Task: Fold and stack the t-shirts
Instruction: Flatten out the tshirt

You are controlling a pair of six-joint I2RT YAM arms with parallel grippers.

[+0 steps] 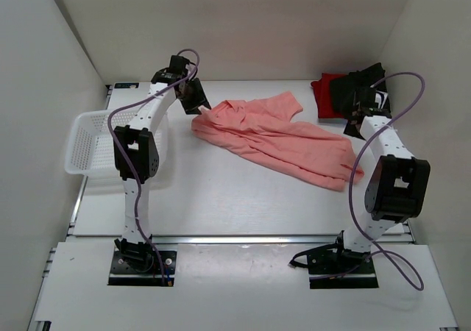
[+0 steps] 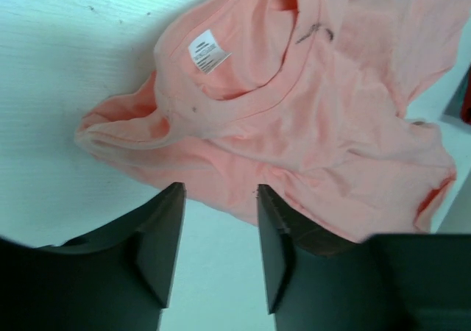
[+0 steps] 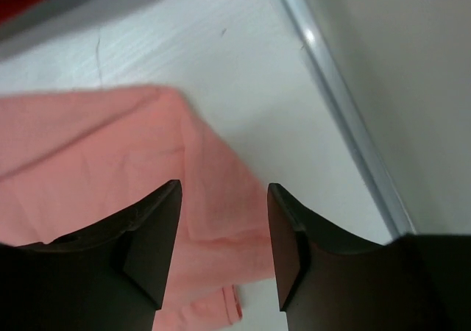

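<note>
Salmon-pink t-shirt (image 1: 272, 136): crumpled flat on the table (image 1: 221, 198), strung out between the two grippers!
Neck label (image 2: 206, 51): white tag inside the collar, straight ahead of the left gripper (image 2: 219, 191); print too small to read.
Left gripper: jaws apart, clamping nothing, with the shirt's edge right at its fingertips.
Right gripper (image 3: 223, 187): spread wide and holding nothing, with the shirt's corner under and between its fingers and bare table ahead.
Red t-shirt (image 1: 322, 95): folded, just beyond the right gripper.
Basket (image 1: 88, 143): white lattice, out past the left arm's outer side.
</note>
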